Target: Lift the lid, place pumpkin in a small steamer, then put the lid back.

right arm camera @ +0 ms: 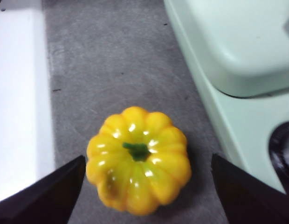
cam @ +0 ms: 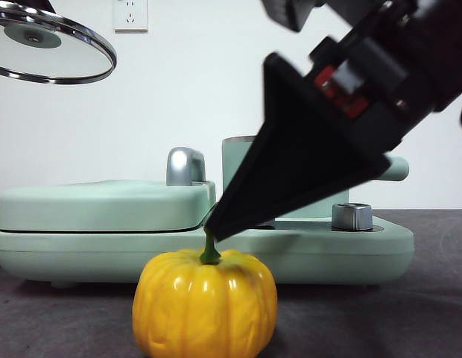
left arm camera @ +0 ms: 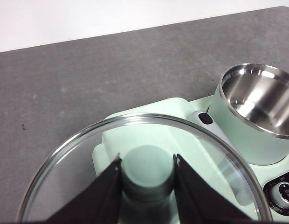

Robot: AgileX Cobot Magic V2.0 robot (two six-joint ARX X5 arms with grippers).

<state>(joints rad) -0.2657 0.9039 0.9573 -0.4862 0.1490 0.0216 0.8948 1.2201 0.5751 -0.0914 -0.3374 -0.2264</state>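
The lid (cam: 52, 48) is already off and held high, so the step in hand is taking hold of the pumpkin (cam: 205, 304), which sits on the grey counter (left arm camera: 88, 74) just in front of the mint-green cooker base (cam: 328, 253). To do it well, the right gripper (right arm camera: 147, 186) should come straight down with the green stem (right arm camera: 137, 150) centred between its jaws, low enough that they close on the widest part of the ribbed body and not on the shoulders. The skin looks glossy and rounded, so I judge a high pinch would likely squirt it out. The jaw on the cooker side also needs room, since the base lies close beside the pumpkin.

The right jaws are spread wide, wider than the pumpkin, one on each side of it. In the right wrist view they look clear of the fruit and grasp nothing; in the front view one dark tip sits right at the stem, and I cannot tell whether it touches.

The left gripper (left arm camera: 147, 161) has its jaws clenched on the lid's mint-green knob (left arm camera: 147, 172), the glass disc hanging beneath them. The small steamer (left arm camera: 258, 112) stands open beyond the lid's rim, its steel bowl bare and ready
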